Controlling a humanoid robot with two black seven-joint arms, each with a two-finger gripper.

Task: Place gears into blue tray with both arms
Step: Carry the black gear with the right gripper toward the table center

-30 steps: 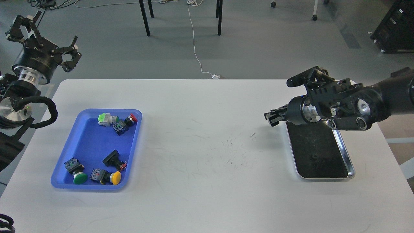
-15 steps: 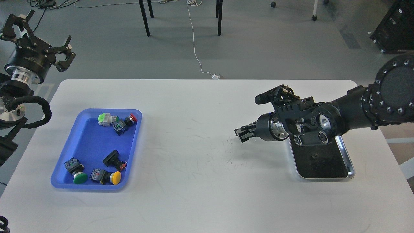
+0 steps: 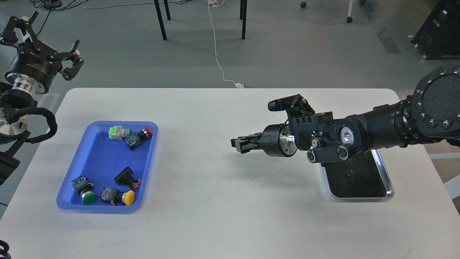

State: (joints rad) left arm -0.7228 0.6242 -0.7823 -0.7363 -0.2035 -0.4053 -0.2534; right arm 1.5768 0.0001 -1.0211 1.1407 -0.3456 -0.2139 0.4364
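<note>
The blue tray (image 3: 99,158) lies at the table's left and holds several push-button switches with green, yellow and red caps. No gear shows inside it. My right gripper (image 3: 238,144) hangs just above the table's middle, pointing left toward the tray, fingers pressed together; whether anything is between them cannot be seen. A tiny dark round speck, perhaps a gear (image 3: 348,175), lies on the dark bottom of the steel tray (image 3: 390,190). Up beyond the table's far left corner, my left gripper (image 3: 54,34) is raised with its fingers spread apart and empty.
The steel tray sits at the right, partly under my right forearm (image 3: 373,131). Bare white table (image 3: 201,201) stretches between the two trays. Chair legs and a white cable (image 3: 217,54) stand on the floor behind the table.
My right arm has swept left from above the steel tray to the table's middle, its fingers staying together. The left gripper drew slightly back to the upper left and then held still.
</note>
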